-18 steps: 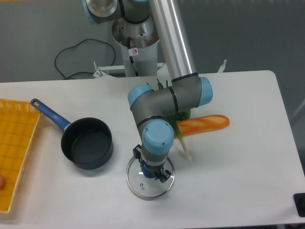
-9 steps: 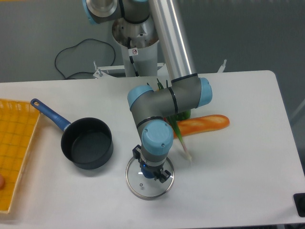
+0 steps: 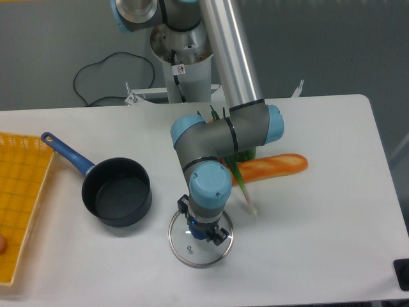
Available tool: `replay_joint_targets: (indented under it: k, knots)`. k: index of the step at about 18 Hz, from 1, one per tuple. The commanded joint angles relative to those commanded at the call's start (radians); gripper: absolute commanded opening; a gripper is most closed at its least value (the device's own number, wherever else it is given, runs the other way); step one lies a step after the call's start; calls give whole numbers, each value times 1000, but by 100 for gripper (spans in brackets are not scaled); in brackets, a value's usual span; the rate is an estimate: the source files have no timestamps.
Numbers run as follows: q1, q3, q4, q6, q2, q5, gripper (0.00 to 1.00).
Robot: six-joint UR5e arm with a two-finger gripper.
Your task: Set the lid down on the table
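**Lid set down beside the saucepan, gripper over its knob**

Almost nothing has moved since the earlier frames: arm, lid and everything else on the table hold the same positions, with at most a tiny shift at the wrist.

The lid (image 3: 200, 245), a clear glass disc with a thin metal rim, appears to lie flat on the white table (image 3: 319, 211), just to the right of the dark saucepan (image 3: 117, 192) and apart from it. The gripper (image 3: 203, 231) points straight down over the lid's centre, where a bit of the blue knob shows between the fingers. The jaws show on either side of the knob, but I cannot tell whether they grip the knob or have let go.

Behind the arm lie an orange baguette-like loaf (image 3: 275, 166) and a green stalk (image 3: 241, 187). A yellow gridded tray (image 3: 22, 192) sits at the left edge.

The placing step looks nearly finished. The next move probably calls for opening the jaws fully, then lifting straight up so the lid is not dragged.
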Motion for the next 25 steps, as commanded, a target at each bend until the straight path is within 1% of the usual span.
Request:
replay_joint_targets:
  k: [3,12,19,20,22,24,25]
  knots:
    - [-2,0,2,2,2,2,43]
    - [0,-2,3,5,0,2,50]
    - [0,0,3,6,2,2,58]
    - [0,0,3,6,2,2,62]
    - [0,2,5,8,5,2,77]
    - [0,2,5,8,8,2,90]
    - [0,3,5,6,9,2,95]
